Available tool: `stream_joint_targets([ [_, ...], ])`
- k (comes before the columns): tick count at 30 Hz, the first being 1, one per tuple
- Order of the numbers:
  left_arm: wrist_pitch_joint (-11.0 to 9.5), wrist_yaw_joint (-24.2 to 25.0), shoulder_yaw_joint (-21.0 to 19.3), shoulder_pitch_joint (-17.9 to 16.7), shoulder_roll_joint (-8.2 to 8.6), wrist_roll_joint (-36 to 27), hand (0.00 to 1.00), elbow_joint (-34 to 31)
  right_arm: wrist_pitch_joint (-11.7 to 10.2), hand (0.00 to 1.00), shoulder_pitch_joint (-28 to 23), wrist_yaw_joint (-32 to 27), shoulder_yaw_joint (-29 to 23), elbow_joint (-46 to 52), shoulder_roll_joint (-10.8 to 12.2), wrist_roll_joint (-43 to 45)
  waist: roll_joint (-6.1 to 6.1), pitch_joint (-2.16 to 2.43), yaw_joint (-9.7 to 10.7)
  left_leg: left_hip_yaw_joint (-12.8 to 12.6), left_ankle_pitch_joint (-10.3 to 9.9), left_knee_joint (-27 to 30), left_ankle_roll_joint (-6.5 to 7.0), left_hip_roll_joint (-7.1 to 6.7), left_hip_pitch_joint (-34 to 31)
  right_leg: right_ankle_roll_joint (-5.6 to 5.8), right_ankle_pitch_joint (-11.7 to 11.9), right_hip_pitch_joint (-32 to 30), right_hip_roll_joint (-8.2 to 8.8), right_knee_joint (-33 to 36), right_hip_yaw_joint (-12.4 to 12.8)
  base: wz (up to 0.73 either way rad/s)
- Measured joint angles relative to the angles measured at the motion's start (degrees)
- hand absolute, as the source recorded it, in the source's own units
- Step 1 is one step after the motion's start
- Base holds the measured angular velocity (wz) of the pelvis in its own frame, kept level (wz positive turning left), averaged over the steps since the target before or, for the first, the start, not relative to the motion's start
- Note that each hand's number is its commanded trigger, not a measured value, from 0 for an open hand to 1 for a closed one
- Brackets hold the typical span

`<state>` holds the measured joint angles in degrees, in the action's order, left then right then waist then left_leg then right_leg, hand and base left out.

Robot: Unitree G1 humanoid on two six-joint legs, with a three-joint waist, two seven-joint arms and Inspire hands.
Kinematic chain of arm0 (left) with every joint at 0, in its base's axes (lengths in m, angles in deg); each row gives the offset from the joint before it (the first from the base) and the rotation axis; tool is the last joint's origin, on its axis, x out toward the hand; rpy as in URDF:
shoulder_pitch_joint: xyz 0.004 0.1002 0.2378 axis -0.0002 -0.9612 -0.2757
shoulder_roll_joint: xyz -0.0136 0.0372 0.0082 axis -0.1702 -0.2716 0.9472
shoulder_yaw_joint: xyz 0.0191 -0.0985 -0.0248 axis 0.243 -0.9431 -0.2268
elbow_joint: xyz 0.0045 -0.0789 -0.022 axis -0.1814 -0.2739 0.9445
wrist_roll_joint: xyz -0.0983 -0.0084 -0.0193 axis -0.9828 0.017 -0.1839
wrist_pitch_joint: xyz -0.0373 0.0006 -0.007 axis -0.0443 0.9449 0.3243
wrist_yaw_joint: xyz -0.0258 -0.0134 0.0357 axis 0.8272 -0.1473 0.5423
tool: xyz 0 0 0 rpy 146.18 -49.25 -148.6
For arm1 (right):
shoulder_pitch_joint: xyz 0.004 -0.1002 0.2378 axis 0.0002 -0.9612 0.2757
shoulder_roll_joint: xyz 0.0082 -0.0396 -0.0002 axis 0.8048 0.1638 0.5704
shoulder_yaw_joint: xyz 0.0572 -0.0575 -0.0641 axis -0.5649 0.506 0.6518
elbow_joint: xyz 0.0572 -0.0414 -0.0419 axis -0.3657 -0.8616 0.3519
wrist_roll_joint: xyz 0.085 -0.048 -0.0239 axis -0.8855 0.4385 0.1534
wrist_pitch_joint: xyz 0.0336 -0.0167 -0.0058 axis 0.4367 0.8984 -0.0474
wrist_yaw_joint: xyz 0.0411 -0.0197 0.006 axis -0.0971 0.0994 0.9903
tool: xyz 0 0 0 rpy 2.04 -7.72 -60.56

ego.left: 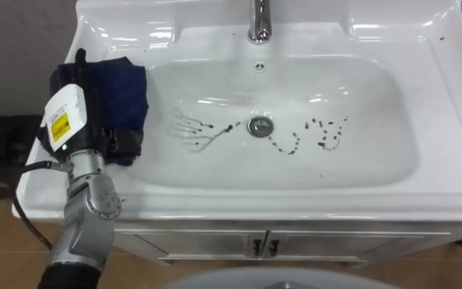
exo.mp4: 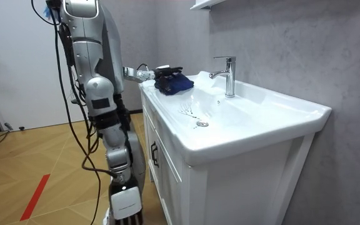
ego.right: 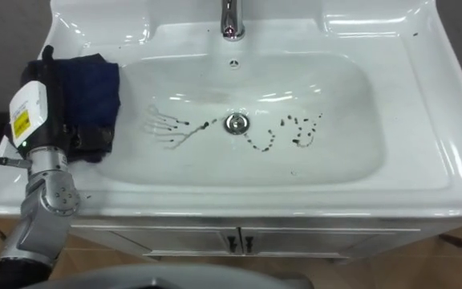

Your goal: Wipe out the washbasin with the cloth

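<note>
Looking down through the left eye view, the left hand (ego.left: 96, 120) lies on a dark blue cloth (ego.left: 125, 95) bunched at the left edge of the basin (ego.left: 375, 160), half on the white counter (ego.left: 455, 104); its fingers are buried in the dark folds, so I cannot tell whether they grip the cloth or only rest on it; dark marks (ego.left: 287, 144) run in squiggles and dots either side of the drain (ego.left: 260, 125), below the tap (ego.left: 259, 20).

From the room view, the robot stands upright at the counter's end on the room view's left, its left arm stretched level to the cloth.

Through the right eye view, the marks sit well apart from the cloth, between it and the bowl's right wall; the overflow hole (ego.right: 233, 62) shows just under the tap, and the cabinet doors (ego.right: 233, 239) are closed below.

By my judgement the wiping has not yet reached the dirt; the next move calls for a firm hold on the cloth, then a sweep down into the bowl, across the drain towards the right.
</note>
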<state>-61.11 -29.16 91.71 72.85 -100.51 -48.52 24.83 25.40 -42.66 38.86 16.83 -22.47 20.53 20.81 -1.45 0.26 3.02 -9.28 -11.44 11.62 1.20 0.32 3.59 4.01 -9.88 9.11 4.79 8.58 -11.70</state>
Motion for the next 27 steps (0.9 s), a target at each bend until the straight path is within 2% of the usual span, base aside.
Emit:
stream_joint_targets([
  [14, 0.82, -0.35, 0.0, 0.02, 0.0, -0.56, 0.0, 0.06, 3.09, 0.0, -0.02, 0.03, -0.01, 0.16, 0.0, 2.7, -0.17, -0.06, -0.02, 0.0, 0.02, 0.01, -0.03, 0.03, -0.02, -0.01, 0.0, -0.1, -0.05, 0.05, 0.01, 0.0],
  [22, -0.31, -1.27, 0.07, 0.9, 0.38, -0.65, 0.0, 5.3, 3.85, 0.0, -0.29, -0.28, -0.07, 2.56, -0.01, 4.98, -0.56, -0.01, -0.04, -0.65, 0.06, -0.27, -0.11, 0.25, 0.11, -0.01, -0.01, -0.16, -0.2, 0.07, 0.54, -0.04],
  [27, -0.5, -1.07, 0.08, 1.45, 1.18, -0.64, 0.0, 7.67, 4.41, 0.0, -0.57, 1.01, -0.5, 5.52, -0.01, 7.17, -0.67, 0.05, 0.06, -0.91, 0.14, -0.21, -0.23, 0.29, 0.33, -0.31, -0.12, -0.08, -0.22, 0.05, 0.38, -0.02],
])
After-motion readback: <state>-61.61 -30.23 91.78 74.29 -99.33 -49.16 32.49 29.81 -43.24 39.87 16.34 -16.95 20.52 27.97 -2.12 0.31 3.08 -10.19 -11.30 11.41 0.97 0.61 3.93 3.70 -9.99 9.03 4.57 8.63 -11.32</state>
